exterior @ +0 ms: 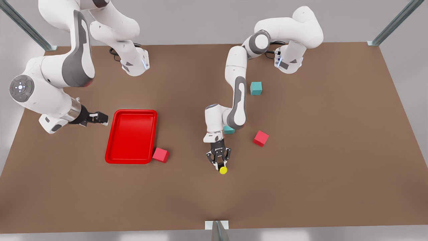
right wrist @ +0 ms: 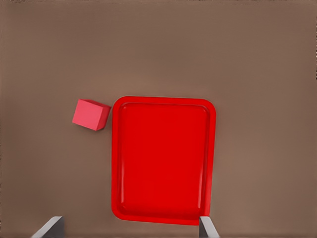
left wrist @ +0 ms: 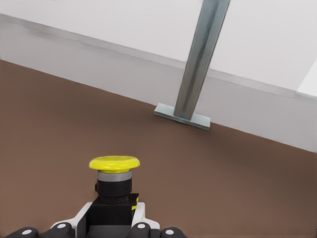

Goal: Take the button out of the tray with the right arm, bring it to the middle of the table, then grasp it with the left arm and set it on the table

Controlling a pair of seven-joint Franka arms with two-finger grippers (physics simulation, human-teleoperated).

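The left pincer (exterior: 220, 166) is at the middle of the desk (exterior: 334, 150), pointing down toward the near edge, and it is clamped on the button (exterior: 223, 170). In the left wrist view the button (left wrist: 114, 181) stands upright between the fingers (left wrist: 139, 214), its yellow cap above the black body, with the brown desk (left wrist: 237, 178) beyond it and a metal post (left wrist: 198, 64) at the desk's edge. Whether the button's base already touches the desk is hard to tell; it looks very close to the surface.

The right pincer (exterior: 97, 117) hangs off the front view's left side, just beside the long edge of the tray (exterior: 131, 160) and above the desk. Its fingers are spread wide and hold nothing; in the right wrist view the two fingertips (right wrist: 207, 229) frame the tray (right wrist: 208, 148) from above.

A red cube (exterior: 161, 155) touches or nearly touches the tray's corner on the front view's right. A second red cube (exterior: 260, 138) lies to the right of the left arm (exterior: 234, 87), a teal cube (exterior: 256, 88) sits farther back, and another teal cube (exterior: 229, 130) is partly hidden behind that arm's wrist.
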